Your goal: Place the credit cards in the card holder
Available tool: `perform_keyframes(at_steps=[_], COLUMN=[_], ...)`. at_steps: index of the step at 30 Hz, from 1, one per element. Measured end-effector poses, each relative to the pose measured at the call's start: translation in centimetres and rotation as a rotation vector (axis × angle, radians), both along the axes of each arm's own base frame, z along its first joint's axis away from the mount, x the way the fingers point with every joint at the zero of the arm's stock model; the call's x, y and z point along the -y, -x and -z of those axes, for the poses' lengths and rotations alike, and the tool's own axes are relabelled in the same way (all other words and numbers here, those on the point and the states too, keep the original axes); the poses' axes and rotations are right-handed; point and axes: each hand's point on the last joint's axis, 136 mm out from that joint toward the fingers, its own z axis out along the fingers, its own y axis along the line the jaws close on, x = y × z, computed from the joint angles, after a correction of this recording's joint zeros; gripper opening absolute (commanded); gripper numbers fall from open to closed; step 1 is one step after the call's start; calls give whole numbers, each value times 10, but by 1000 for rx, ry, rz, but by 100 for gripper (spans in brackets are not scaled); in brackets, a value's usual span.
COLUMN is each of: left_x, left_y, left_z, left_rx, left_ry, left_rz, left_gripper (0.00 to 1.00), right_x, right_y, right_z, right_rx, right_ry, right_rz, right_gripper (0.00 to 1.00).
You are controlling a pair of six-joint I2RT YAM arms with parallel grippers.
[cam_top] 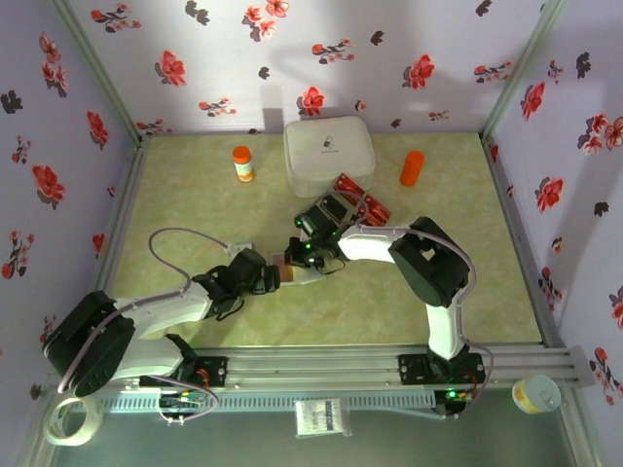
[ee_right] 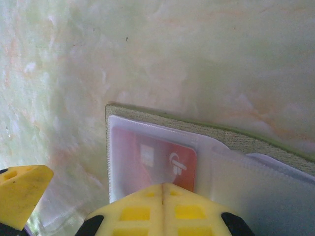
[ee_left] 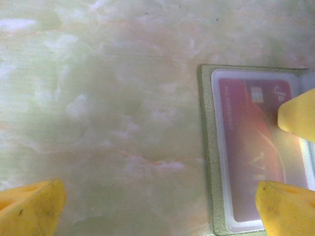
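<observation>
**Card-loading task, partly complete.** The card holder (ee_left: 209, 147) lies open and flat on the table (cam_top: 195, 214), near the middle and just ahead of both arms, with its clear sleeves facing up. One red card (ee_left: 256, 157) sits inside the sleeve at the holder's outer end, its printed face showing through the plastic. As far as its edges show, it appears seated.

The right claw (ee_right: 163, 194) has its two yellow fingers pressed together, tips down at the near edge of that sleeve, over the card. Nothing shows between the fingers, and whether they touch the plastic cannot be told. The left claw (ee_left: 160, 204) stands wide apart and holds nothing. One of its fingers hangs over bare table, the other at the holder's corner beside the loaded sleeve.

In the top view, something red lies well apart from the holder, just beside the white box (cam_top: 329, 153) at the far side of the table. Whether there are any cards there, how many, and whether dark ones lie among them, is too small to tell.

Judged from this, one card is in, and whether more wait by the box to be fetched stays open. The neighbouring sleeve seen from the right wrist looks empty.
</observation>
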Motion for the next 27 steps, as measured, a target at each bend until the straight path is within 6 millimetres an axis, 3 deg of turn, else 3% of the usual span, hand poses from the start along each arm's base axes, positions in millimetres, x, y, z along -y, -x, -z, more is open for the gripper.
perform_keyframes(at_steps=[18, 27], left_x=[3, 3], left_y=[-4, -4], left_z=[10, 11], left_rx=[-27, -26], left_ry=[-34, -37], left_rz=[4, 0], left_gripper=[100, 100], right_x=[0, -1], right_y=[0, -1], right_z=[0, -6], right_rx=[-3, -2], right_ry=[-3, -5], right_rz=[1, -2], right_gripper=[2, 22])
